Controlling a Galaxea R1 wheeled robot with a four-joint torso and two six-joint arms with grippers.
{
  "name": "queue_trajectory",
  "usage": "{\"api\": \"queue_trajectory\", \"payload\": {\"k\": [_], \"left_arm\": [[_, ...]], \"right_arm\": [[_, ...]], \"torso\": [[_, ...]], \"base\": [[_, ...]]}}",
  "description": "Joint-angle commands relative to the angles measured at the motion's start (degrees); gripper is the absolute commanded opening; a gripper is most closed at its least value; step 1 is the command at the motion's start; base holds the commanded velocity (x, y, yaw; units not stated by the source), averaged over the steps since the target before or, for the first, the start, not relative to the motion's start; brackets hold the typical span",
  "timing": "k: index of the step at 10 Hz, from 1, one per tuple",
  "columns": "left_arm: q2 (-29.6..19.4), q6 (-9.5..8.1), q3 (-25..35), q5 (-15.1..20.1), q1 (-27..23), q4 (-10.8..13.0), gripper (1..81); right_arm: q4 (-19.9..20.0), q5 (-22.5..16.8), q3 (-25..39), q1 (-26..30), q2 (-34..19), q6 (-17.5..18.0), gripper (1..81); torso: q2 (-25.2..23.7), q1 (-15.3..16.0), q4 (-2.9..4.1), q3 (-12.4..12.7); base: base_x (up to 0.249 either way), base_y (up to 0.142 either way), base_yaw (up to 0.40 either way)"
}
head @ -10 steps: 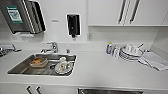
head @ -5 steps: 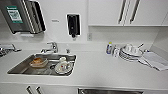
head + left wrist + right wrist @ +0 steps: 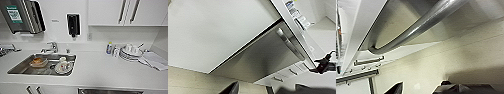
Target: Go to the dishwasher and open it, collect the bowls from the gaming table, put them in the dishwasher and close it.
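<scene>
The dishwasher (image 3: 110, 91) shows as a steel strip under the counter edge, right below me. In the left wrist view its stainless front (image 3: 268, 57) shows a dark gap along the white panel beside it, the bar handle (image 3: 290, 43) running across its top. The same handle (image 3: 423, 25) looms very close in the right wrist view. My right gripper (image 3: 418, 90) sits just off the handle, open, with nothing between its fingers. My left gripper (image 3: 266, 91) hangs open farther from the door. The bowls and the gaming table are out of view.
A steel sink (image 3: 15, 71) holds dirty dishes at the left of the white counter (image 3: 105, 70). White plates and cups (image 3: 130, 52) are stacked at the right beside a folded cloth (image 3: 155, 61). Wall cabinets (image 3: 125, 12) hang above. Beige floor (image 3: 476, 55) lies below the door.
</scene>
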Motion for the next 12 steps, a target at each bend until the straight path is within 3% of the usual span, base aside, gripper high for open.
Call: {"api": "queue_trajectory", "payload": {"k": [1, 5, 9, 12], "left_arm": [[-3.7, -0.75, 0.2, -0.4, -2.9, 1.7, 81.1], [-3.7, -0.83, 0.2, -0.4, -3.1, 1.7, 81.1], [-3.4, -0.83, 0.0, -0.4, -3.1, 1.7, 81.1], [-3.1, -0.83, -0.2, -0.4, -3.1, 1.7, 81.1]], "right_arm": [[-5.0, 0.1, 2.4, 5.8, -1.5, 0.2, 81.1], [-8.9, 2.0, 2.8, 7.6, 1.3, 1.4, 81.1], [-9.5, -2.9, -2.8, 10.2, 2.6, 19.9, 81.1], [-9.4, -5.8, -8.1, 9.8, 4.1, 28.0, 81.1]], "torso": [[0.0, 0.0, 0.0, 0.0], [0.0, 0.0, 0.0, 0.0], [0.0, 0.0, 0.0, 0.0], [0.0, 0.0, 0.0, 0.0]], "base": [[0.0, 0.0, 0.0], [0.0, 0.0, 0.0], [0.0, 0.0, 0.0], [0.0, 0.0, 0.0]]}}
